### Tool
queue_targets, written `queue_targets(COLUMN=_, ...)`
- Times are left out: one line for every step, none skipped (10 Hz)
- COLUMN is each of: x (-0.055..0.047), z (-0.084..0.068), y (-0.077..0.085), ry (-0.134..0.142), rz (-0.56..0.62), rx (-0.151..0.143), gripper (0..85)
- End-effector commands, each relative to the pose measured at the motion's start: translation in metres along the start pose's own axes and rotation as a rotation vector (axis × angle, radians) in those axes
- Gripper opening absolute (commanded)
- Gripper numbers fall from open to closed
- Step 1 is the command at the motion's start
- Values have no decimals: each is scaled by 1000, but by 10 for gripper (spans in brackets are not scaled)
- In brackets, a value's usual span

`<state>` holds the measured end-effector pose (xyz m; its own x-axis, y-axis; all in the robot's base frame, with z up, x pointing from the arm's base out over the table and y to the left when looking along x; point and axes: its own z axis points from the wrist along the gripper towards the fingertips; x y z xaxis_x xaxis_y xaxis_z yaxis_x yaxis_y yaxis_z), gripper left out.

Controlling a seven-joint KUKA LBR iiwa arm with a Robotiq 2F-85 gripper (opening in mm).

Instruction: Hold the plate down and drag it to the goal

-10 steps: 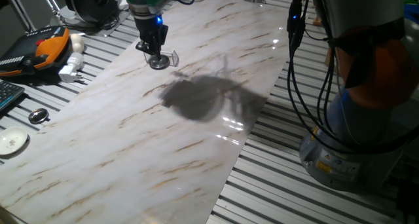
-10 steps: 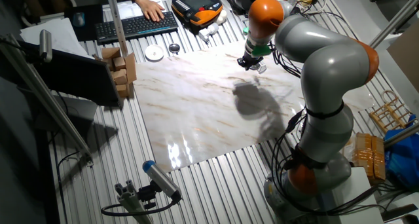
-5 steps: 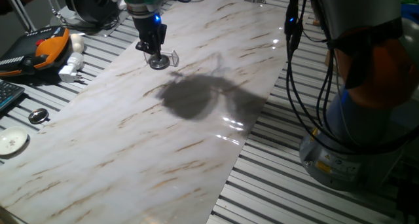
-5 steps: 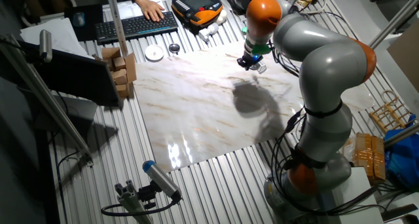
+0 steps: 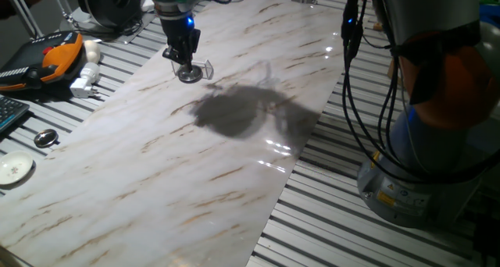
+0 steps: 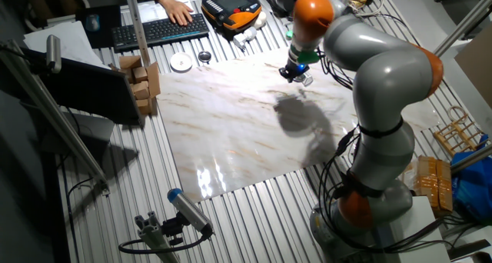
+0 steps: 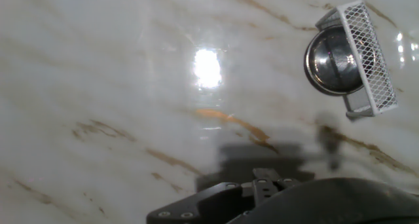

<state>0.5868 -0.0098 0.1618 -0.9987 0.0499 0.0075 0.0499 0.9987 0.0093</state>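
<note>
The plate [image 5: 189, 75] is a small shiny silver dish lying on the marble board near its far edge. It sits against the goal [image 5: 205, 66], a clear plastic bracket on its right side. In the hand view the plate [image 7: 330, 60] is at the upper right, tucked into the goal [image 7: 366, 57], which looks like a white meshed frame there. My gripper [image 5: 184, 64] stands upright well above the table and to one side of the plate with its fingers together. The fingertips do not touch the plate. In the other fixed view the gripper [image 6: 297, 73] hides most of the plate.
Left of the marble board [image 5: 195, 165] lie an orange-black pendant [image 5: 58, 52], a white plug [image 5: 84, 83], a small dark-centred metal disc [image 5: 45, 138] and a flat white disc [image 5: 14, 169]. The robot base [image 5: 422, 165] and cables stand at the right. Cardboard boxes [image 6: 142, 82] and a keyboard [image 6: 157, 28] are nearby.
The gripper stays above and to one side of the plate and hardly moves. The arm's shadow on the marble has shifted slightly. The plate and goal are where they were.
</note>
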Motion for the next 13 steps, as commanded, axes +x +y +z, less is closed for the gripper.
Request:
queue_targets(x=1, z=-4, y=5, ry=11, rz=3, rx=-3, gripper=0)
queue_targets(x=5, z=-5, y=14, ry=-11, rz=-11, rx=5, gripper=0)
queue_targets(x=10, z=-5, y=20, ry=-22, rz=-5, rx=10, gripper=0)
queue_targets(x=14, z=-7, y=22, ry=-21, rz=-8, rx=4, gripper=0)
queue_targets(x=17, z=-10, y=23, ry=-17, rz=-8, rx=-20, gripper=0)
queue_targets(x=19, z=-14, y=25, ry=-19, rz=-9, rx=-20, gripper=0)
queue_targets(x=21, z=-16, y=26, ry=-17, rz=-6, rx=-17, gripper=0)
queue_targets(x=22, z=-17, y=29, ry=-14, rz=-3, rx=-17, gripper=0)
queue_targets(x=23, z=-14, y=31, ry=-20, rz=2, rx=-16, gripper=0)
queue_targets(x=24, z=-13, y=33, ry=-29, rz=3, rx=-4, gripper=0)
queue_targets(x=24, z=-14, y=32, ry=-29, rz=0, rx=-4, gripper=0)
queue_targets(x=24, z=-15, y=32, ry=-27, rz=-3, rx=-5, gripper=0)
queue_targets(x=24, z=-16, y=32, ry=-27, rz=-6, rx=1, gripper=0)
